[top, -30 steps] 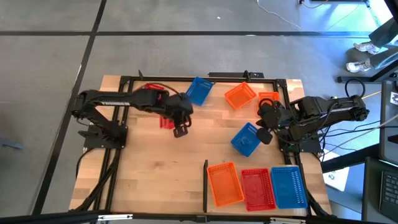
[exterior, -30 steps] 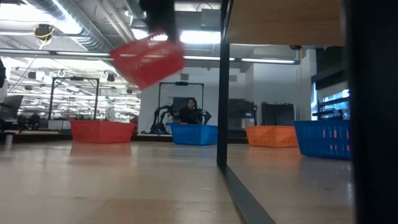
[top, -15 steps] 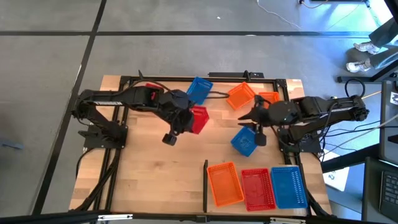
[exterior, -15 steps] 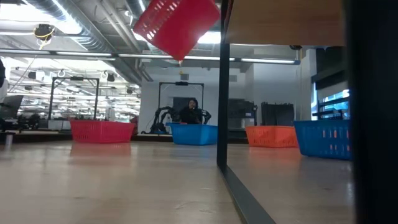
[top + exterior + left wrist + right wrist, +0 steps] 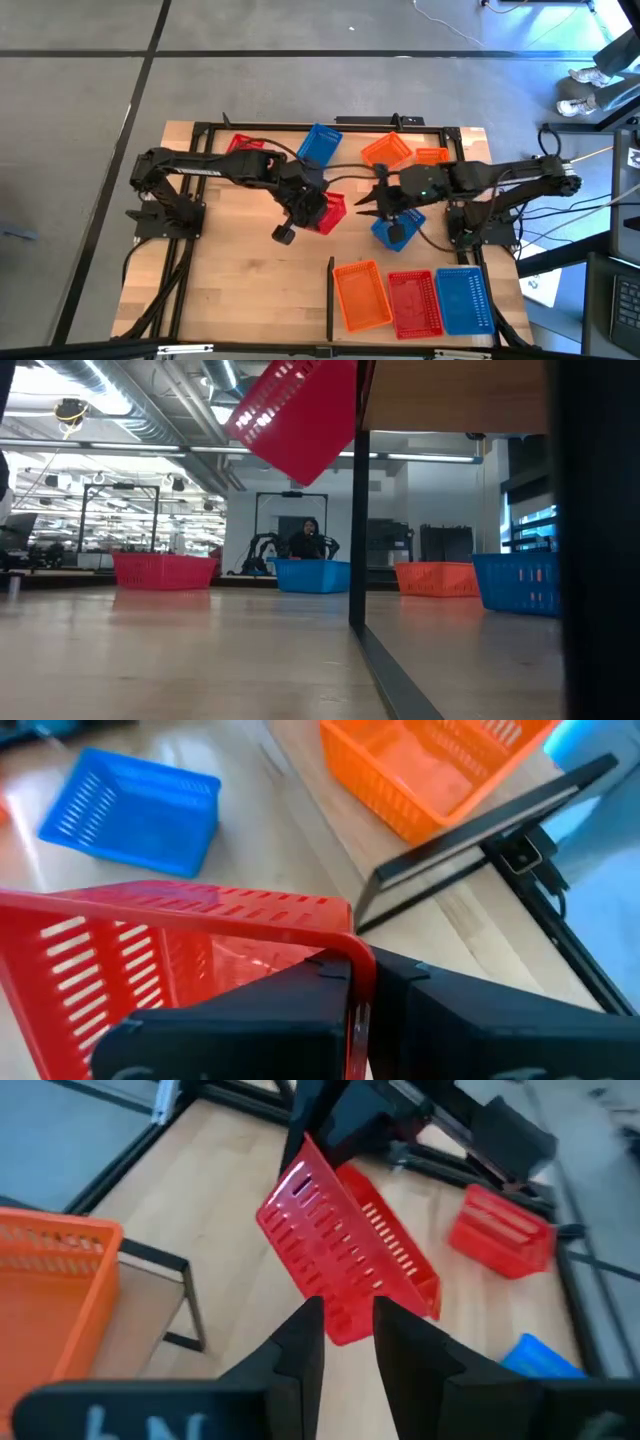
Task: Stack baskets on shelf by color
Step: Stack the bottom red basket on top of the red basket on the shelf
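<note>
Left claw (image 5: 312, 207), at the centre of the shelf (image 5: 240, 270), grips the rim of a red basket (image 5: 328, 211) held tilted in the air. Right claw (image 5: 372, 199), at its 3 o'clock, stands narrowly parted just beside that basket, touching nothing visibly. A blue basket (image 5: 396, 228) lies under the right arm. Orange, red and blue baskets sit in a row at the shelf's 5 o'clock edge.

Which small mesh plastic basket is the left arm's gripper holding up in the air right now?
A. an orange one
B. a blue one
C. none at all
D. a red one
D: the left gripper is clamped on the rim of a red mesh plastic basket, which hangs tilted above the wooden shelf board in the low view.
</note>
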Motion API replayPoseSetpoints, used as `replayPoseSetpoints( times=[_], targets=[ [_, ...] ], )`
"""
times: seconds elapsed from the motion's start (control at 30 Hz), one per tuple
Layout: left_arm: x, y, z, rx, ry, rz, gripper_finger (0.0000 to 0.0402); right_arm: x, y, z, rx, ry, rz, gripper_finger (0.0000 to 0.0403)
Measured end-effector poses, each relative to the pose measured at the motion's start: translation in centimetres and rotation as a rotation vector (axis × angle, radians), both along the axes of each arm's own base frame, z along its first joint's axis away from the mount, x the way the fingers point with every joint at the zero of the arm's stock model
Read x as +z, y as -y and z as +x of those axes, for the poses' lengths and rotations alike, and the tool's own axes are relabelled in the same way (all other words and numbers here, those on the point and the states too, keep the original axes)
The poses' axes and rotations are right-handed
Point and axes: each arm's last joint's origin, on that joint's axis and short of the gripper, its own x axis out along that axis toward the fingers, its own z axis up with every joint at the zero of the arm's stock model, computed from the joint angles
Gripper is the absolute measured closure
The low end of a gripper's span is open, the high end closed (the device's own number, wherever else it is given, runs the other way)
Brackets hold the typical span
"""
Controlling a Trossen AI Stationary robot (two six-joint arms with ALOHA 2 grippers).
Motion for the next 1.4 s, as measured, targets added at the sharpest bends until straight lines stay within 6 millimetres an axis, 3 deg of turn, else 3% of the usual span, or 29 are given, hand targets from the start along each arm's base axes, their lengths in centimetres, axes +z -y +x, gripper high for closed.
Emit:
replayPoseSetpoints(
  times=[0.3,0.67,1.13,1.4],
  targets=[
    [0.1,0.3,0.1,-0.029,0.002,-0.057,0.0402,-1.1,1.1,2.2,0.072,0.019,-0.067,0.0314],
    [0.3,0.3,0.3,-0.025,0.033,-0.063,0.0401,-2.4,2.0,4.3,0.109,0.024,-0.026,0.0314],
    [0.2,0.3,0.3,-0.021,0.022,-0.074,0.0401,-3.5,2.6,5.0,0.238,-0.012,0.042,0.0315],
    [1.2,0.2,0.3,-0.039,0.059,-0.058,0.0401,-3.5,3.1,5.0,0.323,-0.016,0.121,0.0315]
  ],
)
